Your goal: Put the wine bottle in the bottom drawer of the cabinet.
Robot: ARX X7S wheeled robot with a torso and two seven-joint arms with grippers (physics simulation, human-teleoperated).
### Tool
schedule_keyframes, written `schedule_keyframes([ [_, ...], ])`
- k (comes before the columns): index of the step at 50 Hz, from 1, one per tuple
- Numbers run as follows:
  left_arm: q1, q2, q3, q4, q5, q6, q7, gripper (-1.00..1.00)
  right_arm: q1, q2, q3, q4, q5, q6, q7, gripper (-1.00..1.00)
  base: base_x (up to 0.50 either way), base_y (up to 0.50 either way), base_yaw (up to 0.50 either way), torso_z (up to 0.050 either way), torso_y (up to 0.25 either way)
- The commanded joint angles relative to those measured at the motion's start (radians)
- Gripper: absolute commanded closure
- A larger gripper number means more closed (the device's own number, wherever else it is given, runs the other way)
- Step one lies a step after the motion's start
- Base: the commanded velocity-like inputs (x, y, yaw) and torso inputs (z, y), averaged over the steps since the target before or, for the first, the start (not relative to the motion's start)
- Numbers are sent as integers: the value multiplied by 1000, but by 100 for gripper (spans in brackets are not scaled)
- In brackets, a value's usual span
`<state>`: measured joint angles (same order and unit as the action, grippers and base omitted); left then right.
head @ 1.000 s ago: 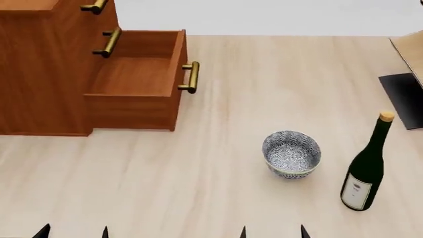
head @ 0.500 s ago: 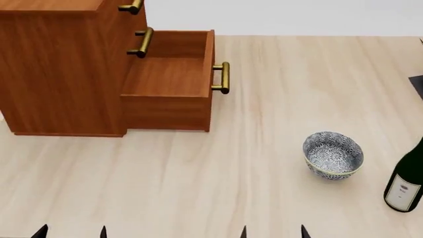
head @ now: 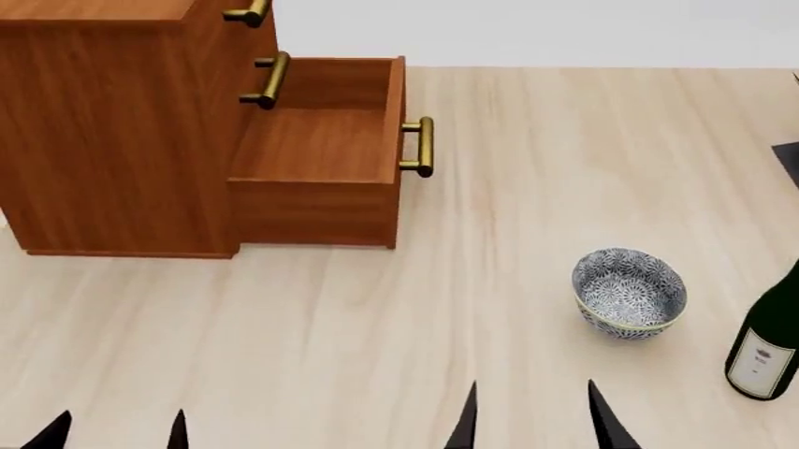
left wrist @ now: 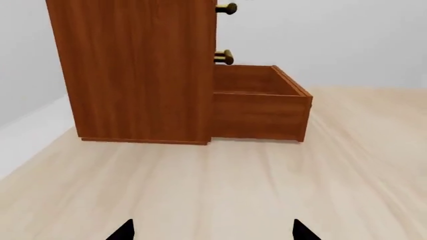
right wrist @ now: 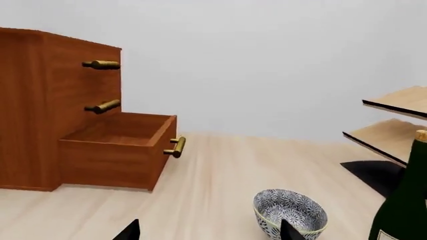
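Wine bottle [head: 768, 348] stands upright on the table [head: 500, 187], well apart from the cabinet [head: 119, 131] and just beyond the patterned bowl [head: 630, 291] on the side away from the cabinet; part of it is cut by the frame edge. Bottom drawer [head: 327, 154] is pulled out of the cabinet and its interior appears empty, so I judge the opening step complete. Remaining steps: grasp the bottle, carry it past the bowl, lay it in the drawer. My right gripper [head: 533, 416] shows only its two dark tips, spread apart with nothing between them, short of the bowl and bottle. My left gripper [head: 116, 430] likewise has its tips parted and holds nothing, facing the cabinet side. Surface: pale light-wood tabletop, flat. Room: plain light grey wall behind the cabinet. In the right wrist view, a light-wood rack [right wrist: 393, 120] with a black base stands beyond the bottle from the cabinet.
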<state>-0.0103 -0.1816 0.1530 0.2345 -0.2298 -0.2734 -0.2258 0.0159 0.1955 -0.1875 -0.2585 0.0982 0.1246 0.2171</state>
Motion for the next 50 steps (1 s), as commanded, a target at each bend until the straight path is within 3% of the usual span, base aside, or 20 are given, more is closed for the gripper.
schedule_keyframes([
  [1, -2, -34, -18, 230, -79, -221, -40, -100, 11, 34, 11, -190, 27, 134, 12, -100, 0, 0, 0, 0, 0],
  [20, -22, -85, -80, 652, -210, -626, -185, -100, 29, 88, 22, -461, 41, 350, 41, -100, 0, 0, 0, 0, 0],
  [35, 18, -140, -116, 800, -269, -704, -209, -100, 24, 102, 10, -553, 39, 399, 59, -100, 0, 0, 0, 0, 0],
  [38, 19, -147, -143, 810, -355, -710, -219, -100, 20, 106, 5, -562, 35, 403, 62, -100, 0, 0, 0, 0, 0],
  [45, -2, -366, 8, 812, -542, -541, -498, -100, 12, 112, 11, -602, 42, 420, 69, -100, 0, 0, 0, 0, 0],
  [50, -41, -480, 104, 812, -634, -438, -629, -100, -1, 114, 7, -624, 42, 422, 76, -100, 0, 0, 0, 0, 0],
])
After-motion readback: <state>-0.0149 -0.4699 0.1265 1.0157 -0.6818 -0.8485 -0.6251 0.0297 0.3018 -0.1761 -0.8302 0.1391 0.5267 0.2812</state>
